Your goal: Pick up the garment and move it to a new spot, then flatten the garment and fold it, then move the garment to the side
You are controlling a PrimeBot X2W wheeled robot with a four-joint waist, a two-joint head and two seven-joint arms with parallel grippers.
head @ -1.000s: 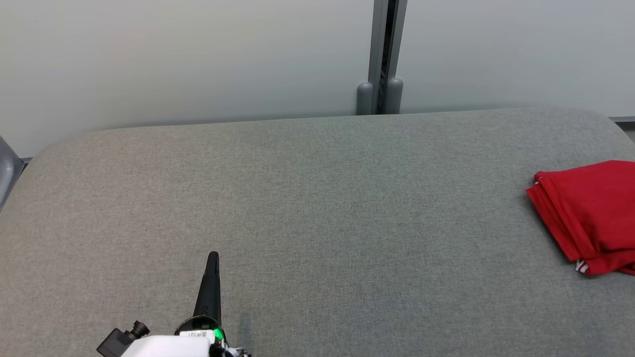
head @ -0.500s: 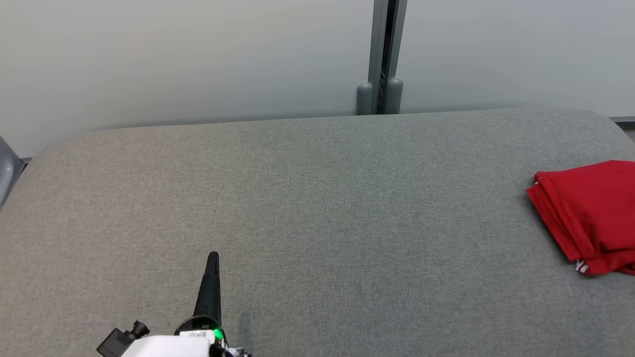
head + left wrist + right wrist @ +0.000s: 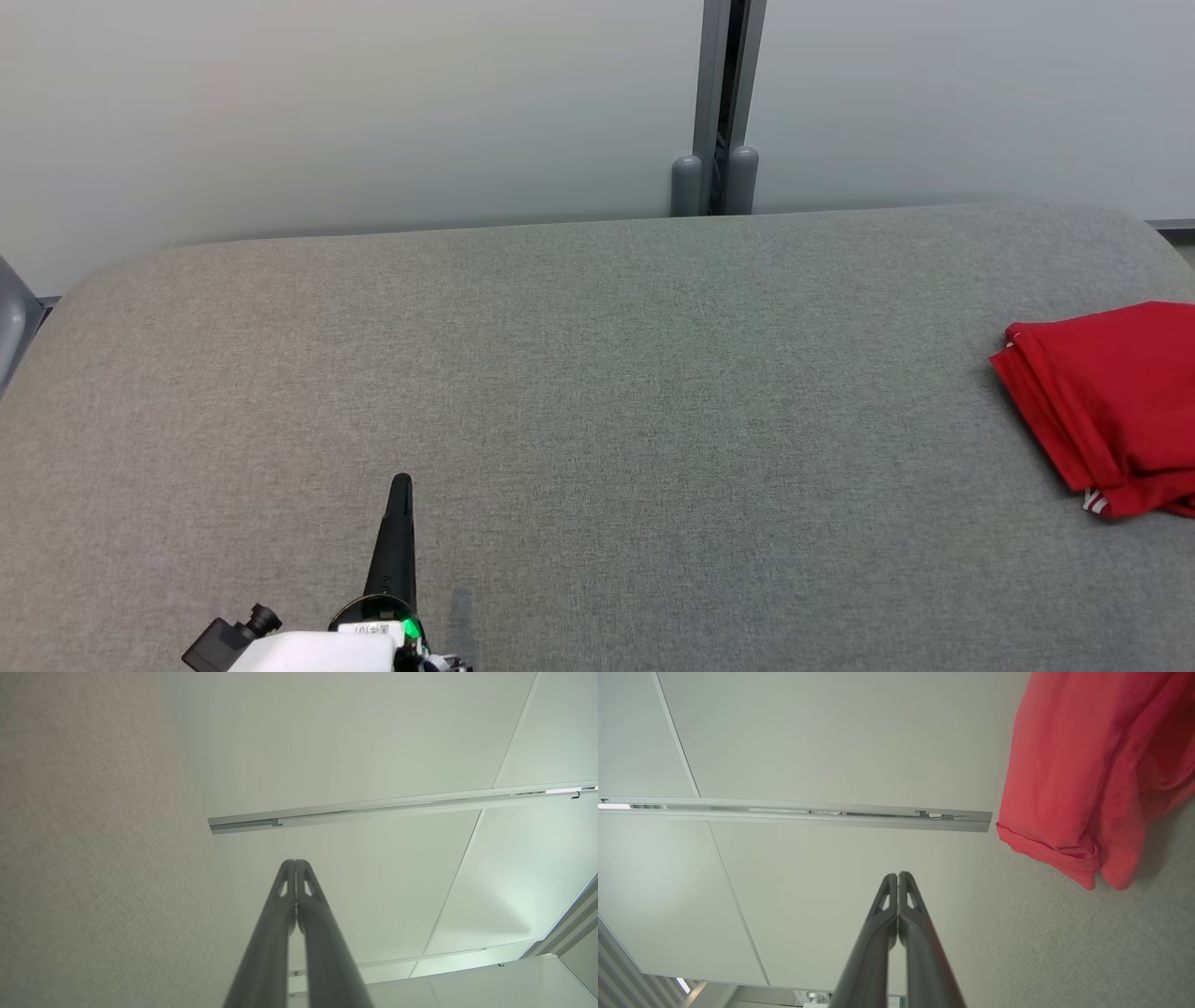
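Both pairs of jaws are seen closed and empty, while the folded red garment (image 3: 1111, 401), laid near the right end of the surface (image 3: 560, 373), could be knocked open or off if brushed by the nearby right jaws.

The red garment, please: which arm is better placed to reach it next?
Likely right: the red garment lies far right on the table, near the right gripper in its wrist view; the left gripper is far across.

Grey fabric surface (image 3: 597, 392) beneath the left gripper (image 3: 400, 483), pale wall (image 3: 373, 112) beyond it, grey metal post (image 3: 726, 93) ahead, rightward.
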